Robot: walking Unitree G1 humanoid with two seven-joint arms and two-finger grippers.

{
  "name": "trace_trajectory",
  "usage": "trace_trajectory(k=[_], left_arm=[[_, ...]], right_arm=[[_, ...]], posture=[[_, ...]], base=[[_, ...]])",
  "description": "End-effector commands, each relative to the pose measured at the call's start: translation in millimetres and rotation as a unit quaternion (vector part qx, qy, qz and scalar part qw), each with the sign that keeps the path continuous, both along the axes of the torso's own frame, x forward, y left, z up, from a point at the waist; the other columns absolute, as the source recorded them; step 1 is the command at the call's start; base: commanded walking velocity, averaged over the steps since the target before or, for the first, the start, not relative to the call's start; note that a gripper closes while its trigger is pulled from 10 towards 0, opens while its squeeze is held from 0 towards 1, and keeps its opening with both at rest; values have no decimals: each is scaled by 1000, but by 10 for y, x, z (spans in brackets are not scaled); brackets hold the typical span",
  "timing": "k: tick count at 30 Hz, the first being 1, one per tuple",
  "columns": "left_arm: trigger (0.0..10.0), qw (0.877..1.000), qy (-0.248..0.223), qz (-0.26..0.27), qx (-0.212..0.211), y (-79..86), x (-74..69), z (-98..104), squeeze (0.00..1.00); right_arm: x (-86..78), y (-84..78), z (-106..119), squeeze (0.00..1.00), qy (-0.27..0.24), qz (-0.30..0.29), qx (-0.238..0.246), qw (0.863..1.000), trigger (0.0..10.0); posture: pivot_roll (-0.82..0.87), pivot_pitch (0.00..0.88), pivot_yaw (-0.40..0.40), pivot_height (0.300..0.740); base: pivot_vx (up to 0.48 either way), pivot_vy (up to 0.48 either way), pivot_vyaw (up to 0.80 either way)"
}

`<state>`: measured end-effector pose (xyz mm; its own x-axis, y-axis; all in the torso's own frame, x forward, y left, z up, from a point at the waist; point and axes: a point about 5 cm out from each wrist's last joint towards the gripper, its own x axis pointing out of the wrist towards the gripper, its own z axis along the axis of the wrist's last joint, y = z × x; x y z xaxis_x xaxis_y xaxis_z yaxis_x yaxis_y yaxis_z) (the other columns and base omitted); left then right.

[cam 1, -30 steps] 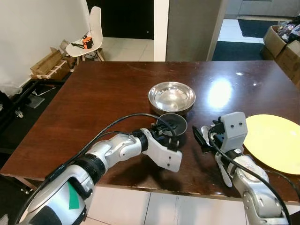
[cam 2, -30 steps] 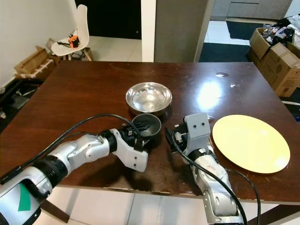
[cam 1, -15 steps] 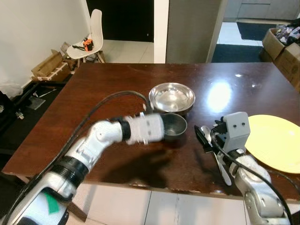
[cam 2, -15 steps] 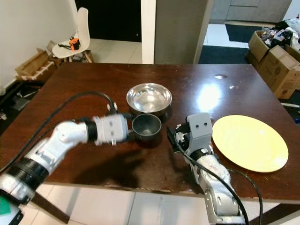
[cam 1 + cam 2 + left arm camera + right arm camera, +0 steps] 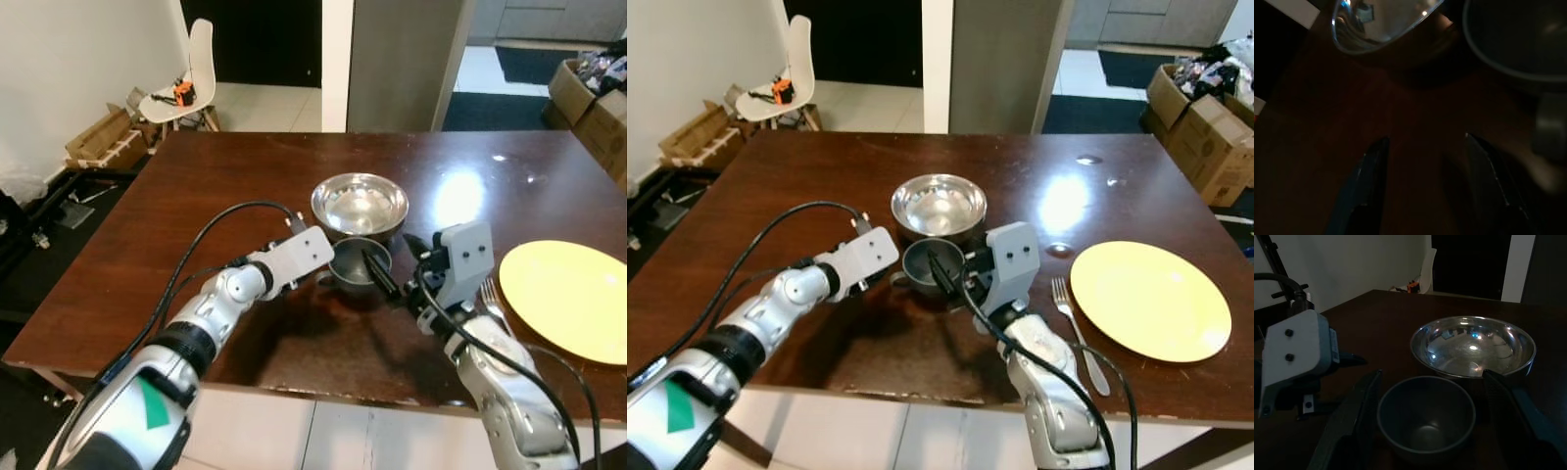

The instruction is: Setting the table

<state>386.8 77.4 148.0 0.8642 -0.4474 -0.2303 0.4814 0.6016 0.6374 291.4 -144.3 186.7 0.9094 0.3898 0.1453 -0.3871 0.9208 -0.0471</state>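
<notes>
- Cup [image 5: 1425, 416] stood between the right gripper [image 5: 1432, 382]'s wide-open, empty fingers; squeeze on its walls, clear of the steel bowl [image 5: 1472, 345].
- Left gripper [image 5: 1422, 147] gaped empty beside it, toward the tabletop [image 5: 225, 186]'s left edge.

You've got a dark brown wooden bench [image 5: 803, 186] here. Sitting on it: a shiny steel bowl [image 5: 939, 205] mid-bench, a small grey cup [image 5: 933, 264] touching its near side, a fork [image 5: 1076, 329] just beside a yellow plate [image 5: 1149, 299] over on the right.
</notes>
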Motion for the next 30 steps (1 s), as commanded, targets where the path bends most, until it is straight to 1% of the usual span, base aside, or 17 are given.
trace_trajectory(k=[1, 5, 7, 8, 12, 14, 17, 20, 22, 23, 24, 25, 26, 30], left_arm=[[10000, 1000, 5, 22, -2, 40, 16, -31, 0], [10000, 1000, 13, 28, -4, 1, 12, -66, 0], [10000, 999, 29, 19, -8, -47, -10, -112, 0], [10000, 999, 29, 19, -8, -47, -10, -112, 0], [10000, 999, 42, -9, -16, -74, -26, -109, 0], [10000, 999, 43, -11, -16, -75, -25, -109, 0], [10000, 997, 52, -47, -20, -33, -47, -92, 0], [10000, 996, 56, -60, -24, -24, -60, -85, 0], [10000, 994, 62, -79, -39, -48, -95, -74, 0], [10000, 994, 62, -79, -39, -48, -95, -74, 0], [10000, 992, 67, -100, -48, -74, -139, -68, 0], [10000, 992, 67, -100, -48, -74, -139, -68, 0], [10000, 990, 69, -115, -50, -94, -179, -69, 0], [10000, 987, 72, -132, -55, -125, -234, -74, 0]], right_arm=[[-16, -9, -18, 0, 6, 0, -1, 1000, 10000], [-45, -46, 1, 0, 5, -1, -1, 1000, 10000], [-65, -85, 3, 0, 5, -6, -4, 1000, 10000], [-65, -85, 3, 0, 5, -6, -4, 1000, 10000], [-71, -150, -4, 0, 6, -17, -8, 1000, 10000], [-71, -157, -5, 0, 7, -17, -9, 1000, 10000], [-63, -224, -22, 0, 10, -27, -14, 999, 10000], [-59, -245, -29, 0, 11, -30, -16, 999, 10000], [-50, -263, -47, 0, 15, -31, -19, 999, 10000], [-50, -263, -47, 0, 15, -31, -19, 999, 10000], [-46, -277, -71, 0, 20, -32, -22, 999, 10000], [-46, -277, -71, 0, 20, -32, -22, 999, 10000], [-49, -291, -96, 0, 24, -34, -24, 999, 10000], [-57, -323, -135, 0, 31, -40, -28, 998, 10000]], posture=[[-74, 53, 157, 740], [-79, 53, 160, 740], [-82, 52, 162, 740], [-82, 52, 162, 740], [-82, 53, 163, 740], [-82, 53, 163, 740], [-74, 52, 162, 740], [-64, 46, 159, 740], [-62, 42, 154, 740], [-62, 42, 154, 740], [-61, 39, 152, 740], [-61, 39, 152, 740], [-60, 37, 151, 740], [-58, 34, 150, 740]], base=[[0, 0, 0], [0, 0, 0], [0, 0, 0], [0, 0, 0], [0, 0, 0], [0, 0, 0], [0, 0, 0], [0, 0, 0], [0, 0, 0], [0, 0, 0], [0, 0, 0], [0, 0, 0], [0, 0, 0], [0, 0, 0]])
